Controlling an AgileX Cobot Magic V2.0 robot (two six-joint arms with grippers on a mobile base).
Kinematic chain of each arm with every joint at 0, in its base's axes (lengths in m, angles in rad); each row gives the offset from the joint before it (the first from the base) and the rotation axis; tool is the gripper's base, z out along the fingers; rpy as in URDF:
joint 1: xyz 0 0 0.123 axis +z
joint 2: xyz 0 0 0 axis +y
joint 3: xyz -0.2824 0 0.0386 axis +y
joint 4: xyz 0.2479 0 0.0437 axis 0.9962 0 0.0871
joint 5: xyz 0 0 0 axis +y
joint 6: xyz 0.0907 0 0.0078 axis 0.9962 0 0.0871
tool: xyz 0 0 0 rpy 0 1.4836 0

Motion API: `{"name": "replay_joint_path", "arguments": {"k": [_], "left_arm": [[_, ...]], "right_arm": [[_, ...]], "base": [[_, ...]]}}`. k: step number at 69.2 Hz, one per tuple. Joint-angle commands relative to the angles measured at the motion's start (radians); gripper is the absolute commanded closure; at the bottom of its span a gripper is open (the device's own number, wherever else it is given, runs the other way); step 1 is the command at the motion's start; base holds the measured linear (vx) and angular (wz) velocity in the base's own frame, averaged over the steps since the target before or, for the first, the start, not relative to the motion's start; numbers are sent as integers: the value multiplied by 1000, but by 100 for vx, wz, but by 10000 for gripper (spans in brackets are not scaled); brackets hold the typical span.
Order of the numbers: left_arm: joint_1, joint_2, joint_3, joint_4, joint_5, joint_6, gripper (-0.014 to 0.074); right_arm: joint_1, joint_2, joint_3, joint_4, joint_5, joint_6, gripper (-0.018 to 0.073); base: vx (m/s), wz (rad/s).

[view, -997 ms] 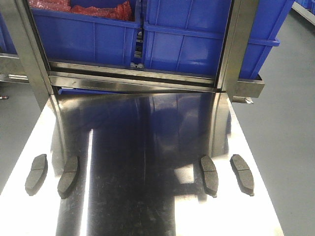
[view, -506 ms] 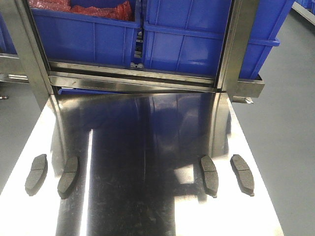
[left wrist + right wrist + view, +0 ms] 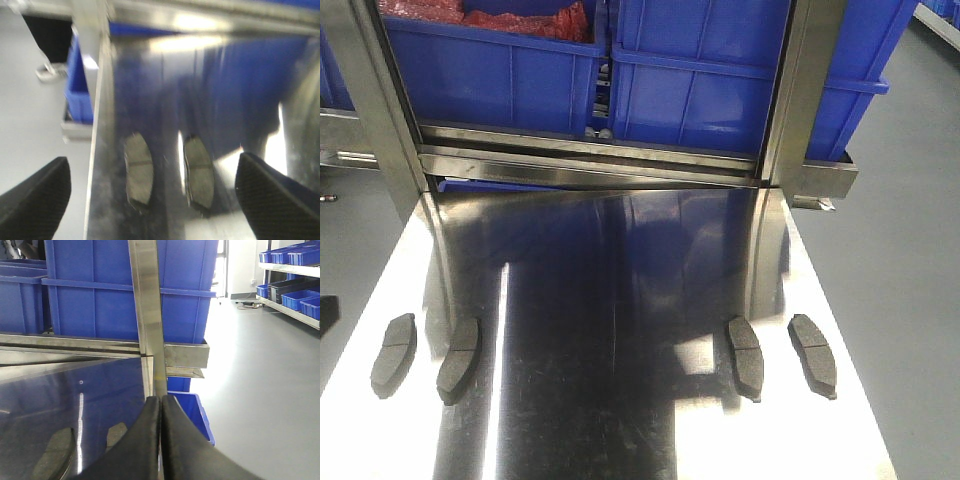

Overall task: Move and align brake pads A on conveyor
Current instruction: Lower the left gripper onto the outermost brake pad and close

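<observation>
Left gripper (image 3: 152,162) is spread wide over two brake pads A (image 3: 138,170) on the steel tabletop (image 3: 620,400), right gripper (image 3: 160,402) is pinched closed, empty

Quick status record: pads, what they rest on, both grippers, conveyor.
brake pads: four, lying flat on the steel tabletop
left pair: near the table's left edge, side by side, apart
right pair: near the right edge, side by side, apart
left gripper: open, over the left pair, holding nothing
right gripper: shut, empty
conveyor: not in view

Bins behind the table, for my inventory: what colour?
The bins are blue, clearest in the front-facing view.
</observation>
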Motion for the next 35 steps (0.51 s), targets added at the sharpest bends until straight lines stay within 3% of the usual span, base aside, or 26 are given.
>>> {"name": "replay_joint_path", "arguments": {"k": [1,8,18,24,35], "left_arm": [[-18,97,-62,-54,-84,50,-18],[-51,204,-135,-54,-94,30,-19],[-88,367,-249,10,-96,-88,-18],[-116,449,-309,107,-87,-185,-18],[-153,580,-392,338,-34,-450,-17]], "right_arm": [[-6,-16,20,-4,-67,-4,565],[-6,-16,20,-4,-67,-4,565],[-6,-16,20,-4,-67,-4,565],[-6,-16,20,-4,-67,-4,565],[-6,-16,20,-4,-67,-4,565]], "base": [[0,0],[0,0],[0,0],[0,0],[0,0]]}}
